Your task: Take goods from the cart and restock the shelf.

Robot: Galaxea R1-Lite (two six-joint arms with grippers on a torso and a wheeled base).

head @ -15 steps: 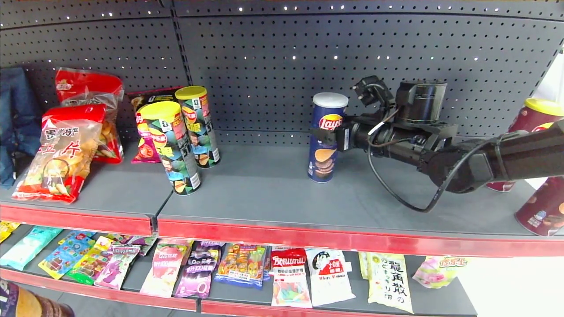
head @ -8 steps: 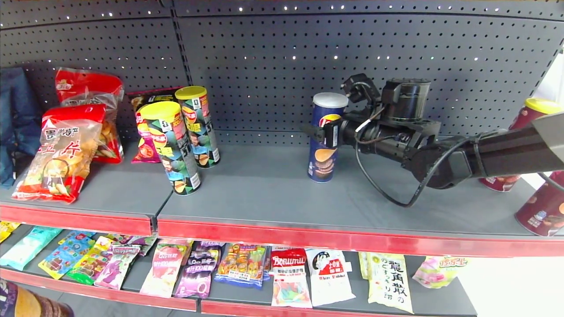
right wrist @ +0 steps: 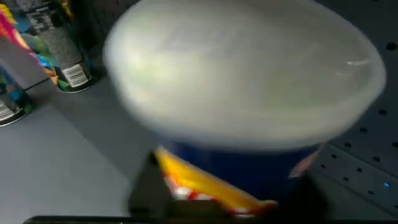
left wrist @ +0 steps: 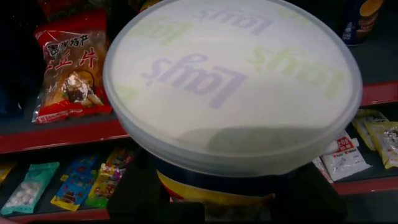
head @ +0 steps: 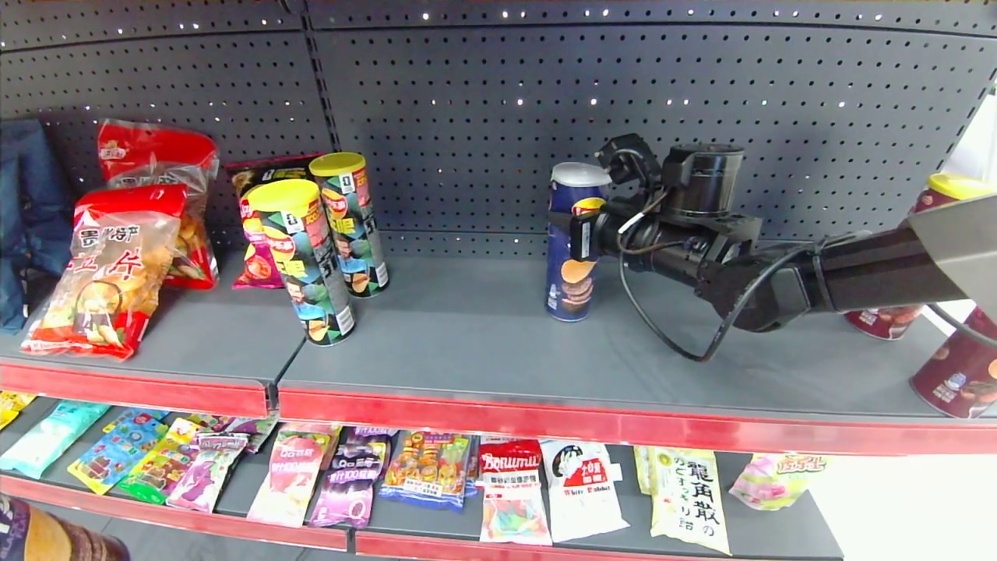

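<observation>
A grey pegboard [head: 467, 117] backs the shelf [head: 467, 343], and out in the open middle of its deck stands the blue can [head: 565, 280], between the yellow-lidded cans [head: 300, 257] to the left and the dark red cans [head: 954, 366] at the far right. The right claw [head: 580, 234] is closing around the blue can at about mid-height. Over the last second the right arm has pushed a little farther left along the shelf and its wrist has crept closer to the can, so the claw now covers the printed front that was showing before. The can itself has hardly shifted: its base looks to be resting on the deck in the same spot, and it stands close to upright. To my eye that means this can is only now being grasped and has yet to be lifted. Lower down, out in front of the shelves, the left claw [left wrist: 230, 198] grips a second can [left wrist: 233, 81] just under its white lid.
</observation>
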